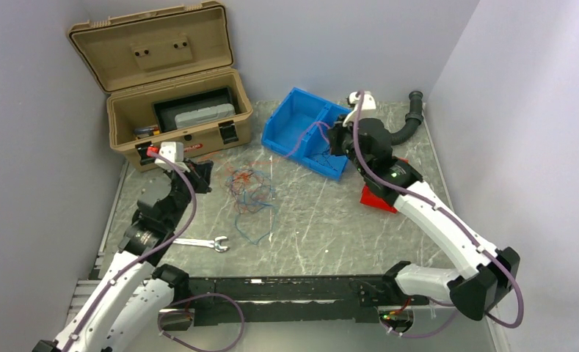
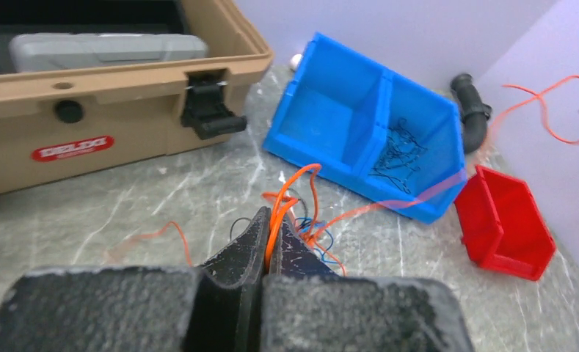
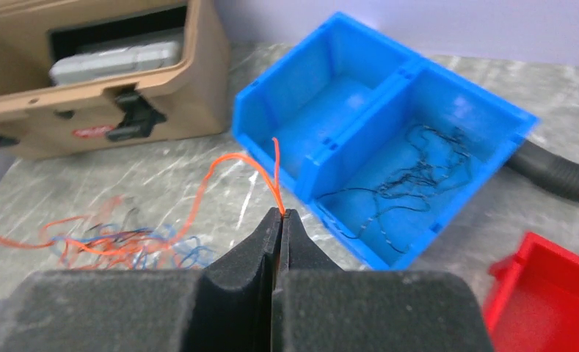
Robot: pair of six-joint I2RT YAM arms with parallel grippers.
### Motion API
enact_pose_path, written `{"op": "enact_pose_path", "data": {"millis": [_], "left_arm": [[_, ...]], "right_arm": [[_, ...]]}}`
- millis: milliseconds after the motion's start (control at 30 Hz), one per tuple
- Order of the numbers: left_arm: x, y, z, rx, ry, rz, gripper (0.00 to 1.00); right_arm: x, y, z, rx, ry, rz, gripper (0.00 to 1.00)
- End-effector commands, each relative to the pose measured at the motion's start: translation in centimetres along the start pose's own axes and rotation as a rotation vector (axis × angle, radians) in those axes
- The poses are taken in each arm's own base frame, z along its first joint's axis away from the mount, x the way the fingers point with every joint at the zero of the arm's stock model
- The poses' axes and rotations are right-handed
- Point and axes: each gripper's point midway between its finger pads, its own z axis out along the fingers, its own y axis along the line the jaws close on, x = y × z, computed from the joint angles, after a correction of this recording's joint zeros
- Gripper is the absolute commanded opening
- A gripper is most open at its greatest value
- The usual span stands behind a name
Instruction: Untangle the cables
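The cables are a small tangle of thin red, orange, blue and black wires [image 1: 249, 192] lying on the grey table between the arms, also seen in the right wrist view [image 3: 117, 242]. My left gripper [image 1: 204, 174] is just left of the tangle, shut [image 2: 271, 220] on orange wire loops [image 2: 301, 180]. My right gripper [image 1: 336, 139] is held over the front of the blue bin and is shut [image 3: 281, 213] on one orange wire [image 3: 231, 163] that runs back toward the tangle. Several black wires [image 3: 418, 176] lie in the bin's right compartment.
A two-compartment blue bin [image 1: 293, 110] stands at the back centre. A red bin [image 1: 378, 199] lies under the right arm. An open tan toolbox [image 1: 169, 95] is at the back left. A wrench [image 1: 202, 243] lies near the left arm. A black corrugated hose [image 1: 411, 121] is at the back right.
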Motion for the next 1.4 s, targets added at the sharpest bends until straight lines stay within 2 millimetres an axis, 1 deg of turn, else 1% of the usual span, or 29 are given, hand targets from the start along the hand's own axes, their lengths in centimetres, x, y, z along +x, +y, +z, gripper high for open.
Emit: {"op": "enact_pose_path", "data": {"millis": [0,33,67,100,167,233,267,333,433,533,633,833,933,1000,1067,1100,1133,1167,1200,1267,1367], "left_arm": [[-0.5,3.9,-2.0,-0.248,0.032,-0.043,0.0],[-0.8,5.2,-2.6,-0.328,0.022,-0.072,0.0],[-1.1,5.7,-3.0,-0.359,0.017,-0.089,0.0],[-1.6,5.8,-3.3,-0.356,0.012,-0.084,0.0],[-2.3,5.7,-3.5,-0.349,0.005,-0.059,0.0],[-2.6,6.0,-3.8,-0.372,0.01,-0.054,0.0],[-2.8,5.9,-3.8,-0.373,0.013,-0.048,0.0],[-2.6,5.9,-3.7,-0.37,0.032,-0.041,0.0],[-2.2,6.9,-3.8,-0.43,0.041,-0.049,0.0],[-1.5,6.8,-3.6,-0.42,0.058,-0.043,0.0],[-0.5,5.9,-2.9,-0.35,0.072,-0.063,0.0],[2.4,4.4,-1.4,-0.231,0.118,-0.1,0.0],[3.9,3.9,-0.7,-0.197,0.165,-0.108,0.0],[4.9,3.9,-0.3,-0.192,0.2,-0.111,0.0],[5.9,3.8,0.2,-0.179,0.234,-0.108,0.0],[6.7,3.7,0.4,-0.17,0.263,-0.108,0.0],[7.0,3.5,0.5,-0.161,0.28,-0.108,0.0],[7.6,3.4,0.7,-0.149,0.304,-0.103,0.0],[8.2,3.2,0.9,-0.135,0.329,-0.096,0.03],[8.9,2.8,1.1,-0.104,0.363,-0.085,0.07],[9.3,2.3,1.3,-0.065,0.379,-0.076,0.07]], "right_arm": [[-2.1,-5.0,-2.2,0.223,-0.038,0.093,0.0],[-2.3,-7.0,-2.6,0.288,-0.046,0.148,0.0],[-2.4,-8.7,-3.1,0.333,-0.052,0.192,0.0],[-2.3,-9.9,-3.5,0.354,-0.056,0.226,0.0],[-2.4,-11.2,-4.2,0.348,-0.078,0.266,0.0],[-2.6,-11.5,-4.8,0.343,-0.097,0.28,0.0],[-2.7,-11.3,-4.9,0.329,-0.099,0.277,0.0],[-3.2,-10.7,-5.1,0.301,-0.104,0.277,0.0],[-5.0,-11.0,-5.8,0.321,-0.142,0.27,0.0],[-7.4,-9.9,-6.1,0.266,-0.16,0.223,0.0],[-9.4,-8.1,-6.3,0.178,-0.174,0.202,0.0],[-14.1,-4.9,-6.7,0.026,-0.219,0.168,0.0],[-17.0,-3.2,-7.1,-0.046,-0.25,0.151,0.0],[-18.3,-2.5,-7.0,-0.08,-0.259,0.142,0.0],[-19.0,-2.0,-6.8,-0.103,-0.26,0.142,0.0],[-19.1,-1.6,-6.6,-0.123,-0.253,0.143,0.0],[-19.0,-1.3,-6.5,-0.137,-0.247,0.146,0.0],[-18.6,-1.0,-6.4,-0.156,-0.235,0.152,0.0],[-18.0,-0.5,-6.4,-0.178,-0.216,0.163,0.0],[-15.9,-0.1,-6.0,-0.196,-0.161,0.189,0.0],[-11.2,-0.6,-5.4,-0.17,-0.056,0.249,0.0]]}}
